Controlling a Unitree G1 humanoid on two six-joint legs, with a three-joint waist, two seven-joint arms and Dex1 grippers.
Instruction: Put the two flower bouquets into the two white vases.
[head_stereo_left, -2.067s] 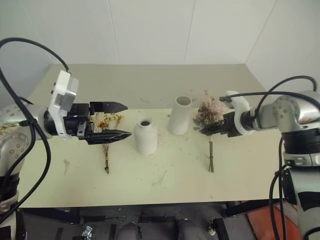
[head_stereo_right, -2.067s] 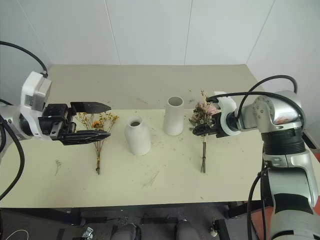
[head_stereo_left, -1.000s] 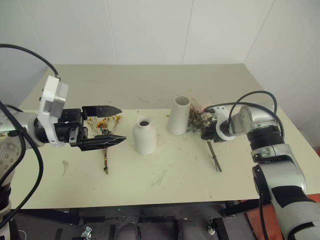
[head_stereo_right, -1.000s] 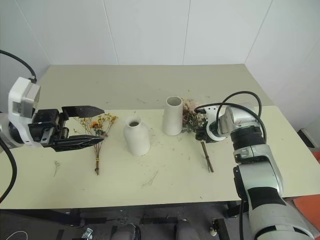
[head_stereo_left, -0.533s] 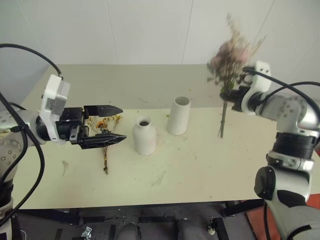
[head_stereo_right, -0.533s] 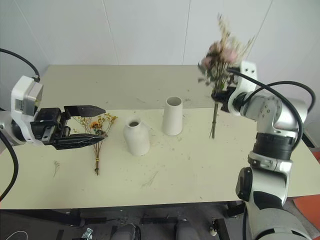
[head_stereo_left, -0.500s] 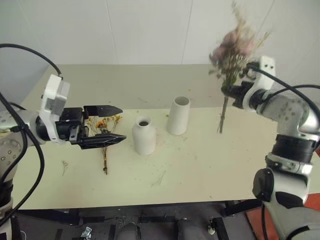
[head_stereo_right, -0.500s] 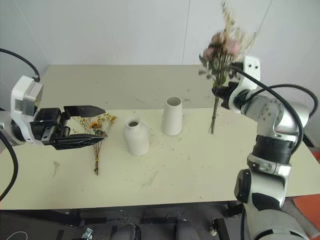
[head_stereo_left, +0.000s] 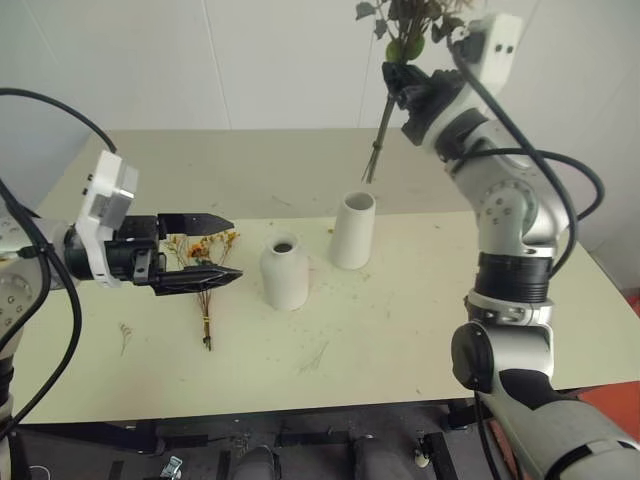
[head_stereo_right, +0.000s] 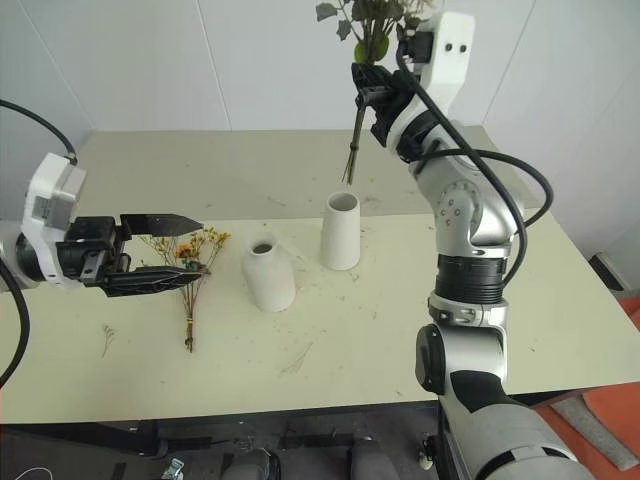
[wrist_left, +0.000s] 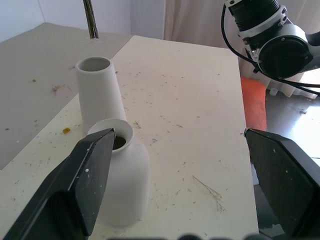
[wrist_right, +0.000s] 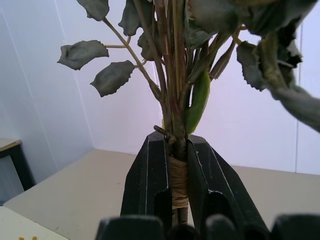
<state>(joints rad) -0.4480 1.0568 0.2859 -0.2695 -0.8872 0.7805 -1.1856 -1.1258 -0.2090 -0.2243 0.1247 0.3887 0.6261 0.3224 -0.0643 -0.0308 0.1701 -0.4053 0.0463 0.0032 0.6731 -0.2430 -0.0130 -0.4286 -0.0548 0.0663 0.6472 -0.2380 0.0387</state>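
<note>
tall white cylinder vase (head_stereo_left: 354, 230) standing upright near the middle of a pale green table (head_stereo_left: 400, 320), taken here as the landmark. just beside it on the robot's left, a shorter squat white vase (head_stereo_left: 284, 272) with a narrow neck, also upright, close to the cylinder but apart from it. further to the left of the cylinder, past the squat vase, a thin bunch of small yellow-orange flowers (head_stereo_left: 208, 268) lying flat on the table, heads pointing toward the far side, stems toward the near edge.

above that bunch, left gripper (head_stereo_left: 222, 248) hovering with its two black fingers spread wide apart, nothing between them, tips pointing toward the squat vase and partly covering the orange flower heads.

high above the cylinder and a little beyond it, right gripper (wrist_right: 173, 175) clamped together on the twine-wrapped stems of the leafy bouquet (head_stereo_left: 396, 40). stem ends (head_stereo_left: 375, 155) hanging down at a slant over the cylinder's far side, clear of its rim.

bits of dry stem and petal scattered on the table around both vases, including a loose sprig (head_stereo_left: 320, 356) nearer the front edge than the cylinder and another small sprig (head_stereo_left: 126, 333) far to its left.

bouquet's flower heads cut off by the upper edge of the head views; only dark leaves and stems visible. inside of the squat vase dark and hard to make out.
</note>
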